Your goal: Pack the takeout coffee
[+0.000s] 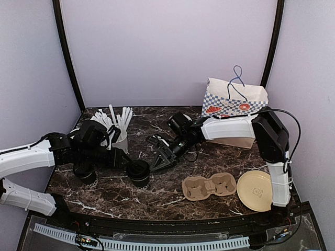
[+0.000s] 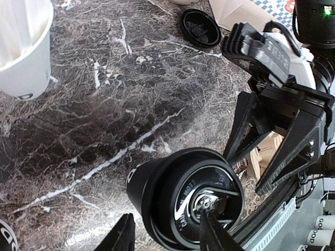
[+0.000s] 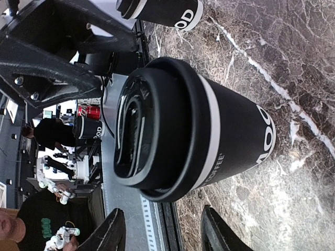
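A black coffee cup (image 1: 138, 172) with its black lid on stands upright at the table's front middle. It shows large in the left wrist view (image 2: 183, 204) and the right wrist view (image 3: 199, 125). My left gripper (image 1: 124, 159) is open just left of it; in its own view (image 2: 167, 232) one fingertip (image 2: 212, 230) overlaps the lid. My right gripper (image 1: 158, 161) is open just right of the cup, which sits ahead of its fingers (image 3: 163, 230). A second black cup (image 1: 85, 175) stands under my left arm and shows in the right wrist view (image 3: 162, 11). A loose black lid (image 1: 156, 140) lies behind.
A brown pulp cup carrier (image 1: 209, 187) lies at the front right, beside a round beige plate (image 1: 255, 190). A checked paper bag (image 1: 233, 104) stands at the back right. A white cup of white sticks (image 1: 118, 130) stands at the back left.
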`<control>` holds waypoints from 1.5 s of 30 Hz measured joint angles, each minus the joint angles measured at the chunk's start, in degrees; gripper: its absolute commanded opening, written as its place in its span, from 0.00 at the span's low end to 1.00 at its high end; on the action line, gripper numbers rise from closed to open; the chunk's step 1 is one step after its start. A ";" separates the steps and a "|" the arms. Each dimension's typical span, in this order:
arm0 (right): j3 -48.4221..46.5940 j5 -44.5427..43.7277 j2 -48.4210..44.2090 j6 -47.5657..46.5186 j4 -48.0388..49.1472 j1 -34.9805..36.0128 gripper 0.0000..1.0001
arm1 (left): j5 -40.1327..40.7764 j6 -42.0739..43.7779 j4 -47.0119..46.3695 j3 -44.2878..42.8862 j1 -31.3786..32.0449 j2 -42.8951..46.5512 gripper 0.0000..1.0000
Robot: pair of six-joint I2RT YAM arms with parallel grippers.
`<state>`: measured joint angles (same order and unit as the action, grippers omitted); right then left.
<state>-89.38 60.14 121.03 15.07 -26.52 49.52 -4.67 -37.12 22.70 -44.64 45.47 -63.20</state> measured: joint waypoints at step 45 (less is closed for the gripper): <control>-2.67 1.57 4.87 6.40 3.34 0.11 0.46 | -2.08 -4.59 0.52 6.93 -3.74 5.51 0.41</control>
<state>-92.05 61.71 125.91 21.47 -23.18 49.63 -6.74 -41.71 23.22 -37.71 41.74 -57.69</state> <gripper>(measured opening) 0.455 0.419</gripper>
